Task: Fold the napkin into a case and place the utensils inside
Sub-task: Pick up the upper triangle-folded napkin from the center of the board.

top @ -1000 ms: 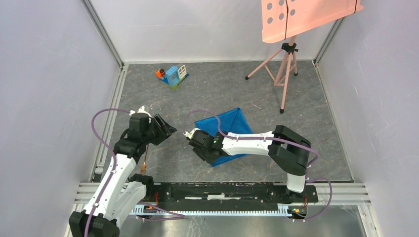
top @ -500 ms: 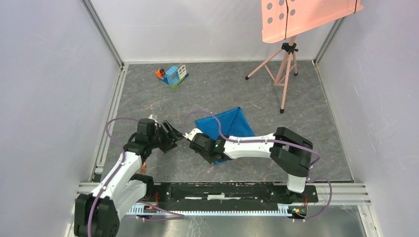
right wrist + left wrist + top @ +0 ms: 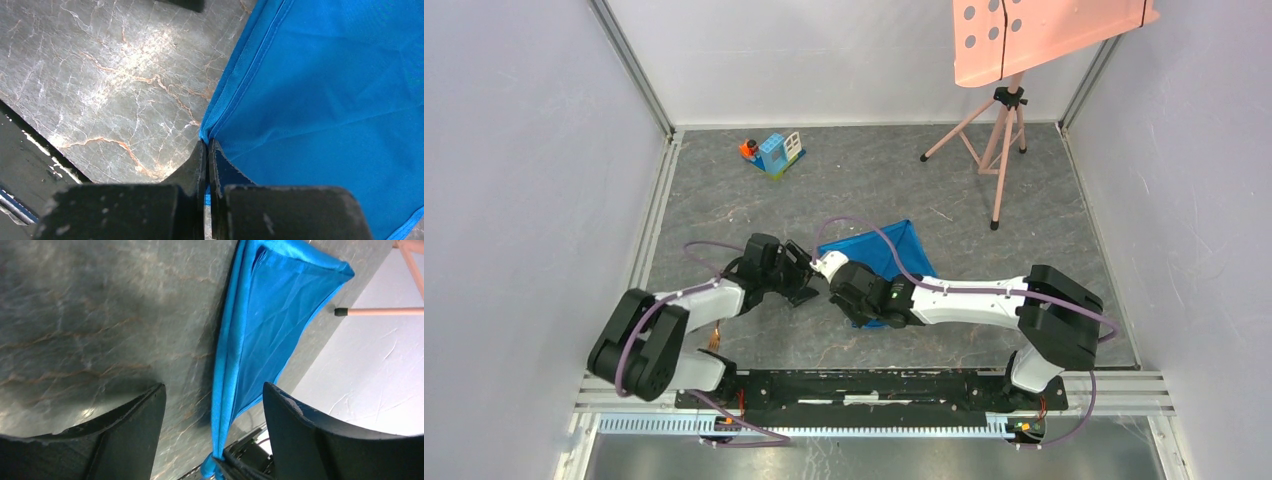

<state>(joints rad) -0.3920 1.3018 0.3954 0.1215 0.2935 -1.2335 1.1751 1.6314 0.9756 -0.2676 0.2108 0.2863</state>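
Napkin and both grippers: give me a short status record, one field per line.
napkin: bright blue, partly folded, on the grey table, not yet a case
right gripper: shut on the napkin's left edge
left gripper: open, fingers either side of that edge, no contact visible
utensils: copper handle glimpsed under the left arm, outside the napkin

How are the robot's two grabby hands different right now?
The left gripper is open, jaws wide apart; the right gripper is pinched shut. The right gripper holds the blue napkin by its edge; the left gripper grips nothing, with that edge showing between its jaws. Both are black and close to the napkin.
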